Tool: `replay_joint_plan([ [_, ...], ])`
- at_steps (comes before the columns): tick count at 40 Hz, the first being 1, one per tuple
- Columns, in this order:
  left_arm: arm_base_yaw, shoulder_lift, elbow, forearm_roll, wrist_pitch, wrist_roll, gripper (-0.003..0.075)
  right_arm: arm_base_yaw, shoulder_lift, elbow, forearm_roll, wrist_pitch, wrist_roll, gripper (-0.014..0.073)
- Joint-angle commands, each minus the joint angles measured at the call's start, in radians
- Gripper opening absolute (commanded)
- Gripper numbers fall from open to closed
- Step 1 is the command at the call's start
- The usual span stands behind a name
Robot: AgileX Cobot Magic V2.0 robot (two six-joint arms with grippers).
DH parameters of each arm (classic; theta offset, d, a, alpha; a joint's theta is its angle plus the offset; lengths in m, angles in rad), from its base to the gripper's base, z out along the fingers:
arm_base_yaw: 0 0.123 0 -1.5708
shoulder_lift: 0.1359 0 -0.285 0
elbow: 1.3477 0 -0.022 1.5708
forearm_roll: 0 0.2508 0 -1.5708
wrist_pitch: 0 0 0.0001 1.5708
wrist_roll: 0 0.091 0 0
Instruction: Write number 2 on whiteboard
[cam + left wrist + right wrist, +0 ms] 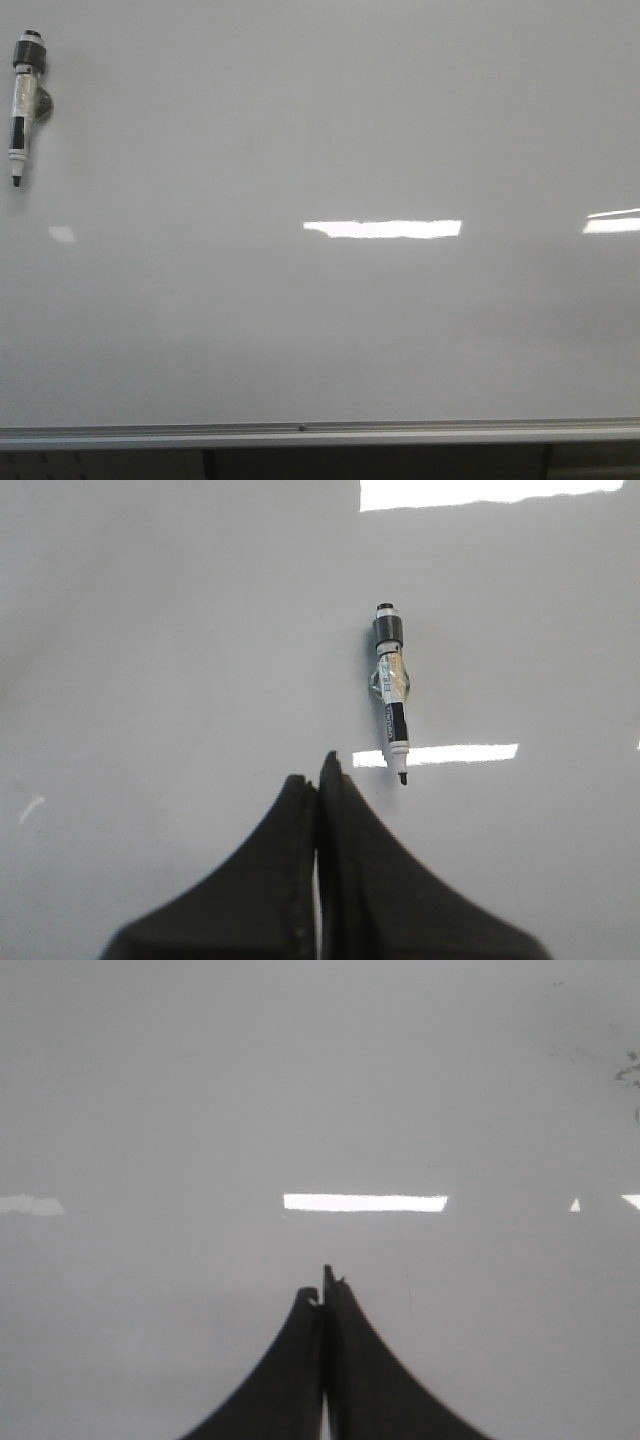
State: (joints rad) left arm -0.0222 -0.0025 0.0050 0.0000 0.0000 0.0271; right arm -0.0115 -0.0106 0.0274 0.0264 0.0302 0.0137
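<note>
Glossy white-grey, the whiteboard (330, 330) fills the front view, its silver rail (320, 434) along the lower edge and bright strips of light reflected mid-board. No digit shows on it. A white-and-black marker pen (24, 105) hangs tip-down near the upper left corner on a small holder. Left gripper (320, 780) and right gripper (325, 1290) both have their jaws pressed together on nothing, pointing at the board; faint dark smudges (628, 1070) show in the right wrist view.

A marker pen (24, 105) hangs upright at the upper left of the whiteboard (330, 330).
</note>
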Motion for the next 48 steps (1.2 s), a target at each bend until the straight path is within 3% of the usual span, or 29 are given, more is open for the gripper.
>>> replay_joint_plan([
  [1,-0.005,-0.021,0.022,-0.01,-0.082,-0.002,-0.002,0.0,-0.015,-0.001,-0.002,-0.085,-0.003,-0.0069],
  [12,-0.005,-0.021,0.022,-0.01,-0.112,-0.002,-0.002,0.0,-0.015,-0.006,-0.002,-0.107,-0.003,-0.0069],
  [21,-0.006,-0.017,-0.062,-0.01,-0.146,-0.002,-0.0019,0.0,-0.015,-0.132,-0.002,0.007,-0.003,-0.0069],
  [34,-0.006,0.05,-0.377,-0.01,0.101,-0.002,-0.0019,0.0,0.089,-0.42,-0.002,0.191,-0.003,-0.0069],
  [48,-0.006,0.326,-0.66,-0.016,0.316,-0.002,-0.002,0.0,0.337,-0.656,-0.002,0.32,-0.003,-0.0069],
])
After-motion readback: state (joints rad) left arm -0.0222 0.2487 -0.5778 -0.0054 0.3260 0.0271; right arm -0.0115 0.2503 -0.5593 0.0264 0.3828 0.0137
